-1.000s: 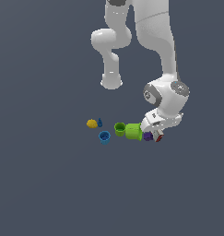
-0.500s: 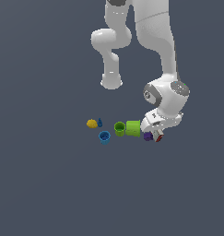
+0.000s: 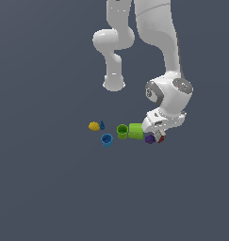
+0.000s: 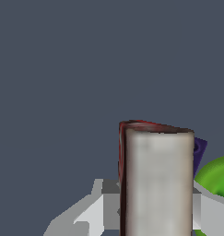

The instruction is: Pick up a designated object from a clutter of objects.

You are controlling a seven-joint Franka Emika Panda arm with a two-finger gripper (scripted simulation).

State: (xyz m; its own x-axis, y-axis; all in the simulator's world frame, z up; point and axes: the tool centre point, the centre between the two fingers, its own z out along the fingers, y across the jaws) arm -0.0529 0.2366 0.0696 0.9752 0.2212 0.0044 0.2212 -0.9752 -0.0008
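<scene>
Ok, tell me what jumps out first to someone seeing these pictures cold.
The big white arm dominates the exterior view, bent down with its gripper low over the end of a small row of clutter on the exterior view's right. There the red and white box fills the wrist view, standing between the fingers, with the purple piece and the lime green cup right beside it. Farther along sit a green cup, a blue cup, a blue cone and a yellow lump.
</scene>
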